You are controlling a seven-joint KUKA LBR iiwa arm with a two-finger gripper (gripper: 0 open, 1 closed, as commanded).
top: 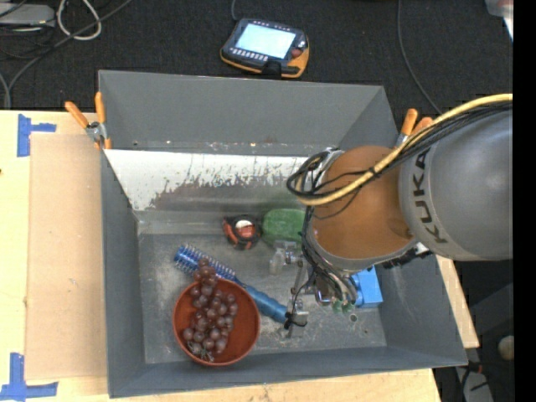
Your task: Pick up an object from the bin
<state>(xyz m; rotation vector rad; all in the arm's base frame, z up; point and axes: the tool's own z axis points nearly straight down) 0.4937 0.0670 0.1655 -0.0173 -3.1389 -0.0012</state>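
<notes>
My gripper point(291, 315) hangs low in the front middle of the bin, right at the handle end of a blue brush point(261, 303). The brush lies slantwise, its bristled head pointing to the back left. Just left of the gripper stands a red bowl point(250, 332) full of dark purple grapes point(209, 312), and the brush's handle passes along its rim. A blue block point(368, 290) lies to the gripper's right, partly hidden under the wrist.
Toward the back wall lie a green rounded thing point(284, 222) and a small orange-and-black round thing point(242, 232). A small silvery piece point(280, 259) lies between them and the gripper. The arm's orange cover and cables hide the bin's right side.
</notes>
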